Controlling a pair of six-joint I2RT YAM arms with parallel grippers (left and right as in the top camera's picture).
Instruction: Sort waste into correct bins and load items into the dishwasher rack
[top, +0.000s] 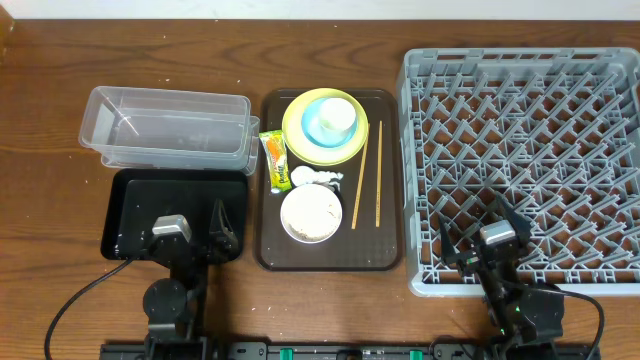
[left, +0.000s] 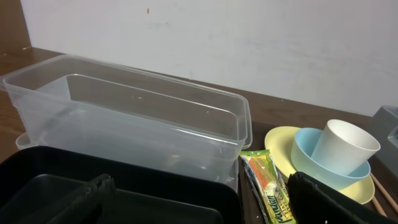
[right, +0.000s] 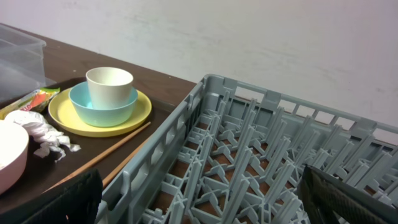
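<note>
Dishwasher rack (top: 520, 160) forms a square grey plastic lattice; left tool (left: 200, 180) and right tool (right: 200, 177) gape wide.

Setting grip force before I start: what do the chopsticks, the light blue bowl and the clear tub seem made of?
Chopsticks: probably wood or bamboo, matt tan, thin and straight.
Light blue bowl: likely matt plastic or melamine, even colour with a soft sheen; glazed ceramic not excluded.
Clear tub: thin glossy plastic, see-through walls.

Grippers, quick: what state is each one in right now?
Left gripper: open, holding nothing.
Right gripper: open, holding nothing.
</note>
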